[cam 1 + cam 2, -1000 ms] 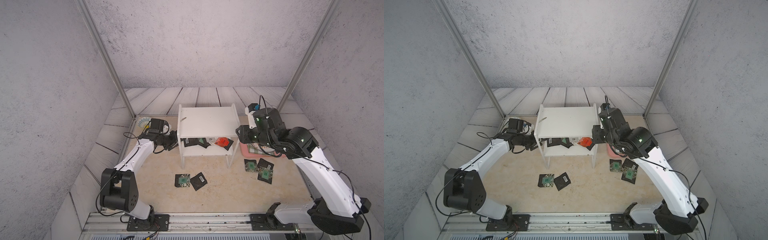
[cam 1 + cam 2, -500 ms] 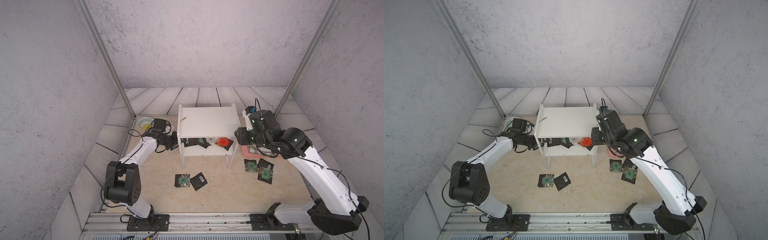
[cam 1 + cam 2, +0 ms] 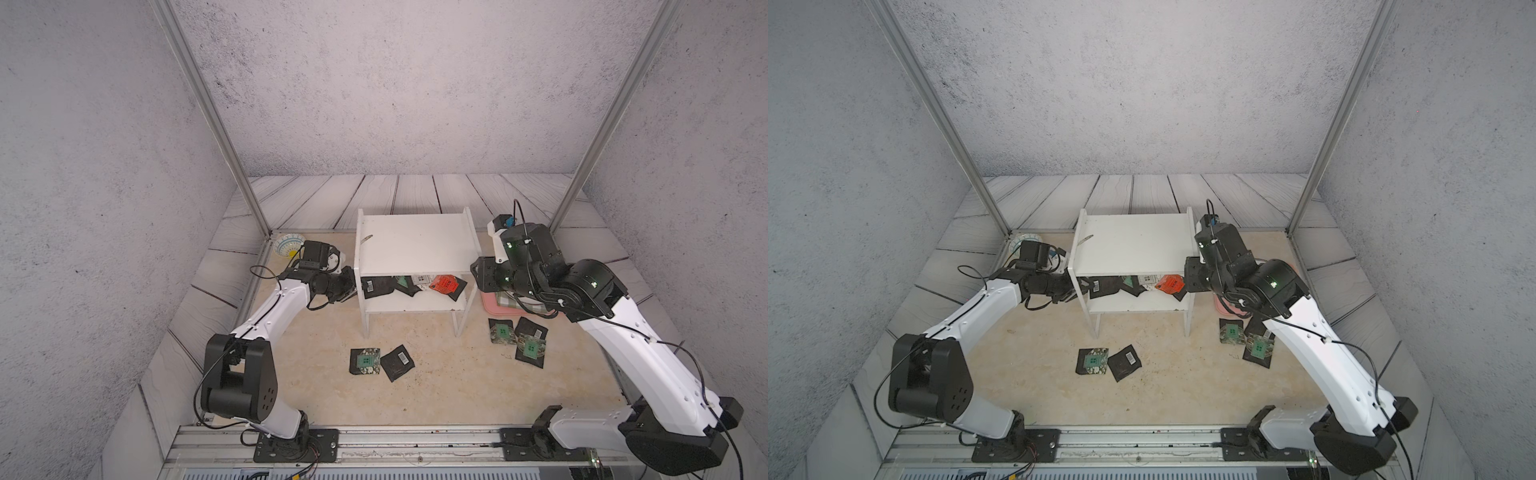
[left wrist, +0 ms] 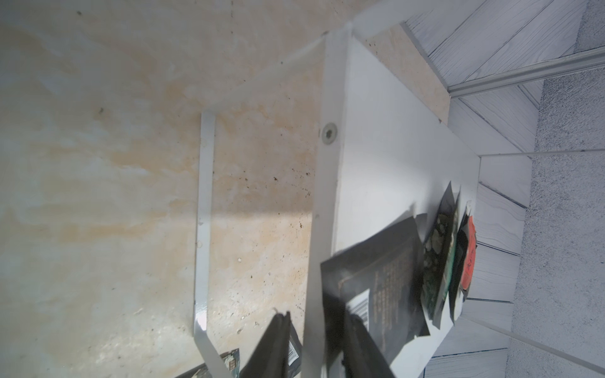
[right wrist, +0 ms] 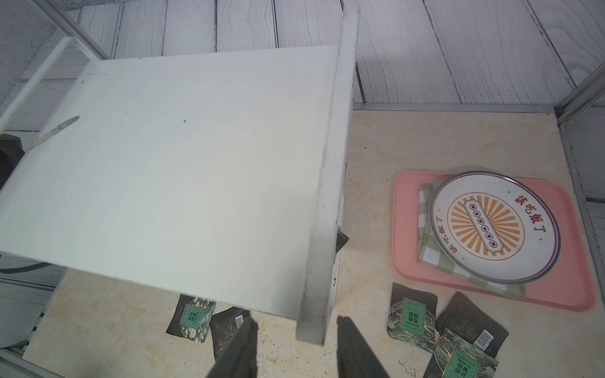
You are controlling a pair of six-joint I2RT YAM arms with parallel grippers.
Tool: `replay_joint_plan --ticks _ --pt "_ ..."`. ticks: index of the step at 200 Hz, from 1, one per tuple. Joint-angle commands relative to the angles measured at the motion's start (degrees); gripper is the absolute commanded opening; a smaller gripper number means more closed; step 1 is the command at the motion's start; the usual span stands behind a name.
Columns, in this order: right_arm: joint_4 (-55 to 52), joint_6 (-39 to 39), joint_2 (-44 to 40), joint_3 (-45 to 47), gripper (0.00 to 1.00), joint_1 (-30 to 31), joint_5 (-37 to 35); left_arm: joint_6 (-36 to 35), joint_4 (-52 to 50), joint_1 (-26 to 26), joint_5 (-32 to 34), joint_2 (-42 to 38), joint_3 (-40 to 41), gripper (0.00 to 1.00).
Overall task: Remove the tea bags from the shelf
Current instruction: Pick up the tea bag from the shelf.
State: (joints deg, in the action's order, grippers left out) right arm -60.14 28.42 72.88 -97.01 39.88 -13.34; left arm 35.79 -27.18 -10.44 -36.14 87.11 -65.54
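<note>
On the white two-tier shelf (image 3: 415, 249), lower board: black, green, red-orange tea bags (image 3: 444, 284). The left gripper (image 4: 314, 314) straddles a black sachet (image 4: 386, 271), grip unclear; right gripper (image 5: 295, 319) spread, empty.

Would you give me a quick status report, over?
Left pincer open, straddling black barcode sachet at white two-tier shelf edge. Right pincer open, empty. Red-orange sachet also on lower board. Shelf edge between left fingers.
</note>
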Motion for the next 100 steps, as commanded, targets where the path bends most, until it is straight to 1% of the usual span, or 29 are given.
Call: replay_joint_plan --ticks 1,27,44,55,67,72,100 --pt "0.39 0.66 -1.51 0.52 0.43 -0.31 0.35 -2.17 -3.13 0.50 1.85 -2.13 0.61 0.29" --pt "0.90 1.02 -1.90 1.11 0.43 -0.27 0.19 -2.74 -3.76 0.99 1.54 -2.65 0.80 0.23" --pt "0.94 1.11 -2.12 1.26 0.43 -0.32 0.01 -2.77 -3.76 1.21 1.08 -2.81 1.18 0.22" --pt "0.84 1.11 -2.22 1.38 0.43 -0.36 0.08 -2.58 -3.54 1.21 0.75 -3.06 1.22 0.27" --pt "0.89 1.10 -2.30 1.46 0.43 -0.31 0.08 -1.69 -2.64 1.21 0.18 -3.67 1.57 0.38" --pt "0.87 1.18 -2.37 1.49 0.43 -0.32 0.21 -1.27 -2.02 1.21 -0.06 -4.01 1.72 0.41" --pt "0.98 1.35 -2.53 1.90 0.43 -0.32 0.36 0.04 -1.06 1.21 -1.04 -5.52 1.45 0.48"
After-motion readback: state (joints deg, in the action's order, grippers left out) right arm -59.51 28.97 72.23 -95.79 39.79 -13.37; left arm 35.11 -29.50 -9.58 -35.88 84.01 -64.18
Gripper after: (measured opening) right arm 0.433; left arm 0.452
